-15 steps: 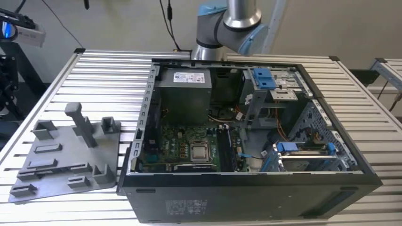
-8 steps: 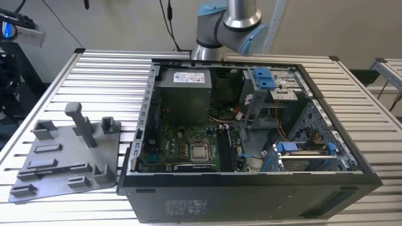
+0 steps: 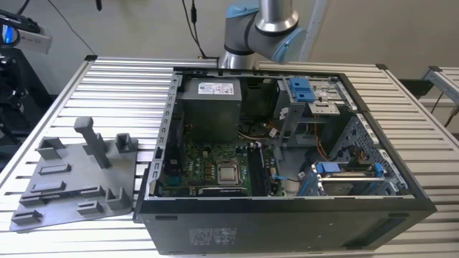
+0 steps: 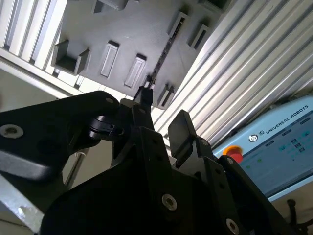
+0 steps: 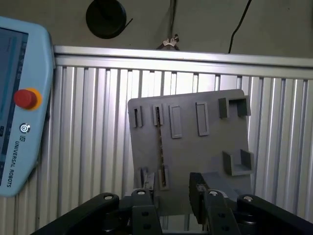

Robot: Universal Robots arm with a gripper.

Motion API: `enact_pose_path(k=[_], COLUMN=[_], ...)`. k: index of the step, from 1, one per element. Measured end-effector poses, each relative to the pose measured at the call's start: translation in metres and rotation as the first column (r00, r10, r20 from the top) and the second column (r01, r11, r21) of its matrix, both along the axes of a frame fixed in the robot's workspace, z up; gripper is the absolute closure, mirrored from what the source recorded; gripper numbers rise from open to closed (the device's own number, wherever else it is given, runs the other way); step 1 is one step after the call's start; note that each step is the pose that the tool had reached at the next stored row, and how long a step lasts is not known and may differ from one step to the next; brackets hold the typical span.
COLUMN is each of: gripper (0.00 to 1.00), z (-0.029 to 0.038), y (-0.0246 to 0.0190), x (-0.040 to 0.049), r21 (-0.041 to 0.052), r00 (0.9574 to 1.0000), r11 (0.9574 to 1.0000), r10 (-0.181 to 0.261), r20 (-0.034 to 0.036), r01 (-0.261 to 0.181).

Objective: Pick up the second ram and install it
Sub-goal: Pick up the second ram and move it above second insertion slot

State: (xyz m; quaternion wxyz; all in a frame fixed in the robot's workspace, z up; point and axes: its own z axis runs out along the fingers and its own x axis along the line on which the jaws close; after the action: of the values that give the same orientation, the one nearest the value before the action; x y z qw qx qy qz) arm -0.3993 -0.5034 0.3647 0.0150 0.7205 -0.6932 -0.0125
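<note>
The claw (image 5: 170, 190) hangs over the grey holder (image 5: 210, 147) on the bench (image 5: 88, 147), fingers spread and empty, and would do best to square itself across the memory stick (image 5: 159, 142), standing on edge in its slot, before squeezing.

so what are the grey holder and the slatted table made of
The grey holder looks like matte plastic, possibly printed: uniform dull grey, blocky pockets, no shine. The table looks like bare aluminium: pale silvery ribbed slats with soft highlights.
</note>
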Motion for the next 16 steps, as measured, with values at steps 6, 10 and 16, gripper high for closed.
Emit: enact_pose_path(k=[6,10,16], gripper=[0.58,0.58,0.58], z=[0.0,-0.0007,-0.011], y=[0.0,0.0008,0.0022], x=[-0.0001,-0.0002,-0.0041], r21=[0.0,0.0026,0.0011], r00=[1.0,1.0,1.0], r11=[1.0,1.0,1.0], r10=[0.0,0.0,0.005], r20=[0.0,0.0031,0.0059], r01=[0.0,0.0,-0.005])
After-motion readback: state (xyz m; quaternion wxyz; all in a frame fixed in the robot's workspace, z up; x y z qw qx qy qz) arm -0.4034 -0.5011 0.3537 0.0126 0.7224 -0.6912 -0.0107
